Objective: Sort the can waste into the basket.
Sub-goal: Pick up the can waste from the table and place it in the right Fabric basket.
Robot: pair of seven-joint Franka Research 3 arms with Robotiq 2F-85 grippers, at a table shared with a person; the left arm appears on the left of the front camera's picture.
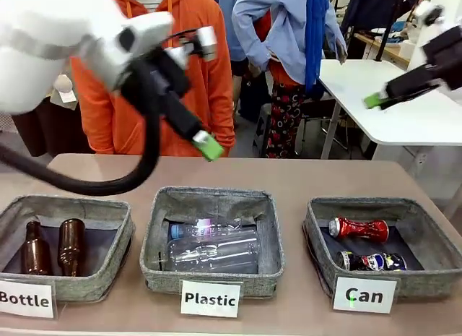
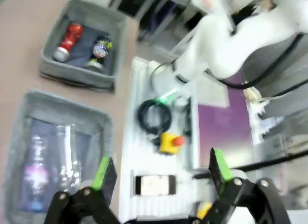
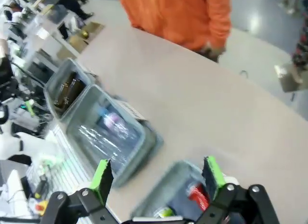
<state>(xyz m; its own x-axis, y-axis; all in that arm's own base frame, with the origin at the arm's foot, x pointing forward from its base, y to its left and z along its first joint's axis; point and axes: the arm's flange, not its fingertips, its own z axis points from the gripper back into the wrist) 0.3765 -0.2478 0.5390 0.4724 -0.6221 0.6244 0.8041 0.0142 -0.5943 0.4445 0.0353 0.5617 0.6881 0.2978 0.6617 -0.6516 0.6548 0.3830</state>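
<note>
The grey basket (image 1: pixel 422 284) with the white "Can" card stands at the table's right front. A red crushed can (image 1: pixel 359 228) and a dark printed can (image 1: pixel 372 261) lie inside it, side by side. My left gripper (image 1: pixel 205 142) hangs open and empty high above the table's middle. My right gripper (image 1: pixel 376 100) is raised at the upper right, open and empty. The left wrist view has the basket (image 2: pixel 77 77) far off, with the red can (image 2: pixel 67 36) and dark can (image 2: pixel 98 53) in it, beyond open fingers (image 2: pixel 103 170). In the right wrist view the basket (image 3: pixel 168 188) and red can (image 3: pixel 197 196) lie below my open right gripper (image 3: pixel 157 176).
A "Plastic" basket (image 1: pixel 155 267) with clear bottles (image 1: pixel 213 249) stands at the front middle. A "Bottle" basket (image 1: pixel 119 267) with two brown glass bottles (image 1: pixel 71 246) is at the left. A person in an orange hoodie (image 1: pixel 144 119) stands at the far side.
</note>
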